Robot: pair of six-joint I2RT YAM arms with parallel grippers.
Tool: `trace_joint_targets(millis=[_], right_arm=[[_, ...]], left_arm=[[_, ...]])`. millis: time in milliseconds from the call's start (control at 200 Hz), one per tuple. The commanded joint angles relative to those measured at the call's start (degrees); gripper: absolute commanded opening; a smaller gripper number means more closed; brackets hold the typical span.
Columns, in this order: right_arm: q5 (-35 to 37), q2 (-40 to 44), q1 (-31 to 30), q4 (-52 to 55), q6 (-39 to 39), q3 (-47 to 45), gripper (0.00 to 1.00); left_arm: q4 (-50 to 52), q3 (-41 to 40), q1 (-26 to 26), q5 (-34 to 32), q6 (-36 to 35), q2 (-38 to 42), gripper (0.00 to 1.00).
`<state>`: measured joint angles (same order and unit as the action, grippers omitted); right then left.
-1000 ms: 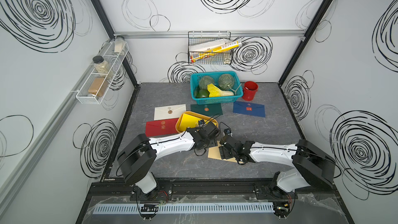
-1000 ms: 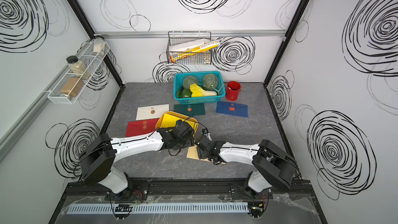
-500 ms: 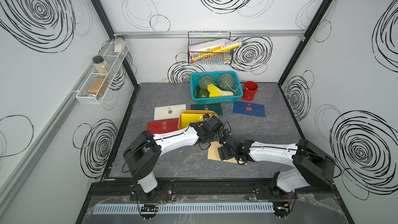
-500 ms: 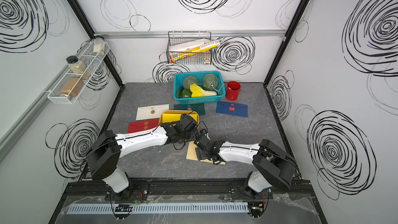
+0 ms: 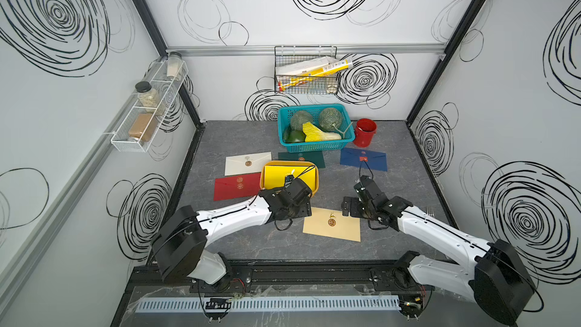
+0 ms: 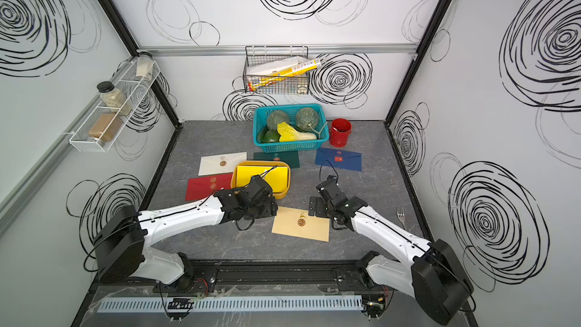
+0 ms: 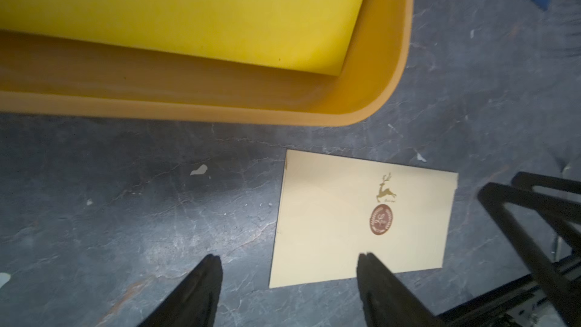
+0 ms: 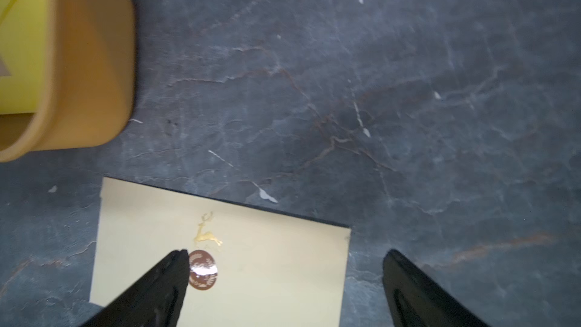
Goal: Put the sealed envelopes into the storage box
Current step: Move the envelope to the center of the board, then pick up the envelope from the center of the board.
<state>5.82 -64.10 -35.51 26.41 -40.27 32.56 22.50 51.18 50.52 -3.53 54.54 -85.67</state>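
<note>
Arms backed off box (image 5: 289, 162); yellow envelope (image 5: 279, 176) now lies inside.
Next up: beige envelope (image 5: 333, 226), flat just in front of box; left gripper (image 7: 287, 257) and right gripper (image 8: 286, 254) hover at its ends, jaws apart, empty. Needs edge pinch, then lift into box.

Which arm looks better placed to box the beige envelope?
Probably left: the left claw, open, straddles an edge of the beige envelope right beside the storage box. The right claw straddles an edge too but sits farther off.
</note>
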Motion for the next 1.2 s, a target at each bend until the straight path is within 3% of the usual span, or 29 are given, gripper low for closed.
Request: trace_joint_targets(millis=[0,280,511,1066,1156,1171,1196], right_arm=[[-4.6,-0.8,0.5,2.5,-3.9,-2.6,1.00],[-14.1,-3.4,0.6,-1.3,-2.1,-7.6,1.00],[-19.0,-4.4,0.5,-4.2,-2.2,-9.9,1.00],[-20.6,-9.1,0.5,-7.1,-0.8,-7.3,1.00],[-20.4,-8.9,0.5,-7.5,-0.5,-6.8,1.00],[-20.3,-8.9,0.5,-7.6,-0.4,-6.7,1.00],[-20.2,-8.9,0.5,-7.8,-0.4,-6.6,1.00]], left_arm=[[-4.2,-1.0,0.0,2.7,-4.1,-1.6,0.76],[-12.7,-3.7,-0.3,11.5,-9.4,-6.0,0.80],[-14.8,-5.5,-0.3,13.6,-8.9,-9.0,0.82],[-17.0,-10.7,0.3,14.3,-5.6,-7.1,0.87],[-19.1,-11.7,0.1,14.9,-5.1,-6.2,0.91],[-19.6,-11.9,0.0,15.4,-5.1,-6.1,0.97],[-20.6,-12.3,-0.2,16.1,-5.0,-5.9,0.99]])
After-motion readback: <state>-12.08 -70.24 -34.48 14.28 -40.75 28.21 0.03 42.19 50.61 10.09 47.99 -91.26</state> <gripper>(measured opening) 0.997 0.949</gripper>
